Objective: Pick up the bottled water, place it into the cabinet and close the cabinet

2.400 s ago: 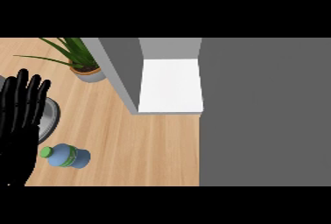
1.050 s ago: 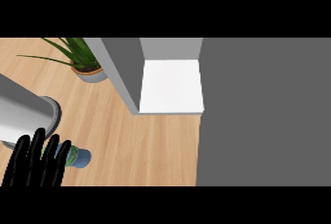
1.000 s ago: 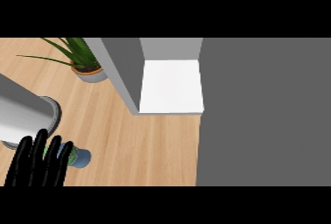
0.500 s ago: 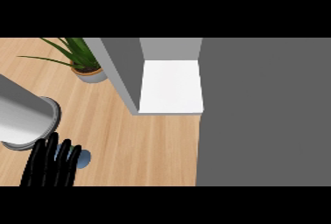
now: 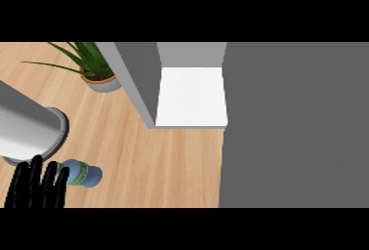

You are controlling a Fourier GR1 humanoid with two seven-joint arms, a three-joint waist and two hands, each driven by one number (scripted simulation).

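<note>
Head view shows the left hand (image 5: 37, 188) at the lower left edge, fingers straight and upright, holding nothing. It has sunk from higher on the counter (image 5: 173, 166) and now stands just left of the bottled water (image 5: 83, 176), its fingertips overlapping the bottle's edge. The bottle stands where it stood before, ungrasped, so the pick-up is probably only starting. The right hand is out of sight. Counted: one hand, one bottle, one grey cylinder (image 5: 22, 129) of unclear kind, one cabinet (image 5: 137, 78) with one white shelf (image 5: 193, 97) open, and farthest, one potted plant (image 5: 97, 78).
</note>
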